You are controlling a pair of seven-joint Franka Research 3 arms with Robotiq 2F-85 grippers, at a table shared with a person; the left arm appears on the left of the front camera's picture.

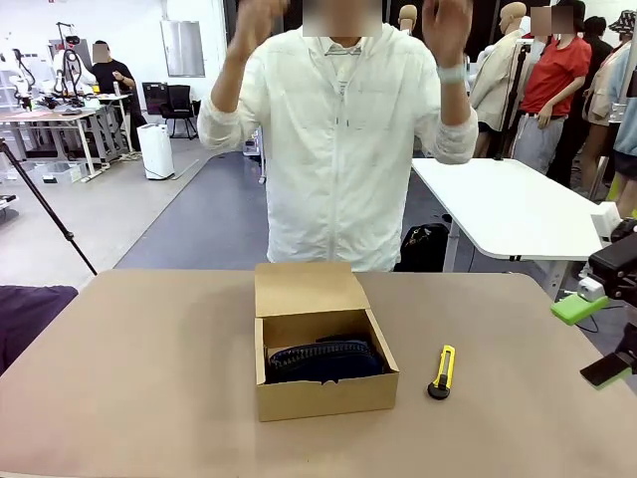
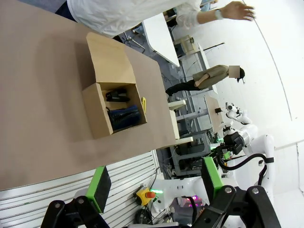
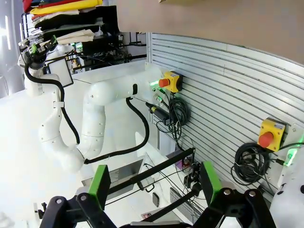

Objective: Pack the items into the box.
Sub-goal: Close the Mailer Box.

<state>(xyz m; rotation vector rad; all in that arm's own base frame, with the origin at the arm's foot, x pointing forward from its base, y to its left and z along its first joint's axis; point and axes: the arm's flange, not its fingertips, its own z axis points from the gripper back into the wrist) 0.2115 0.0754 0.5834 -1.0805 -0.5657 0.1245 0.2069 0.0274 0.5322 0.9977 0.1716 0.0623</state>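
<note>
Box point(image 1: 325, 393) mid counter point(image 1: 149, 378), ahead of wide-spread left gripper point(image 2: 156, 190), lid up, navy bundle point(image 1: 323, 360) inside | yellow-black cutter point(image 1: 443, 371) just right of it | right gripper point(image 1: 593, 339) wide, far right; best: descend over cutter, pinch across its width, lift clear of box wall

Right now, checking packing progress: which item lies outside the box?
The yellow-and-black utility knife, on the table right of the box; the navy bundle and black stapler lie inside.

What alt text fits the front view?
An open tan cardboard box holding a dark navy fabric bundle sits on a table, a yellow and black utility knife to its right. Behind stands a person in white, hands raised; the right gripper is open.
</note>
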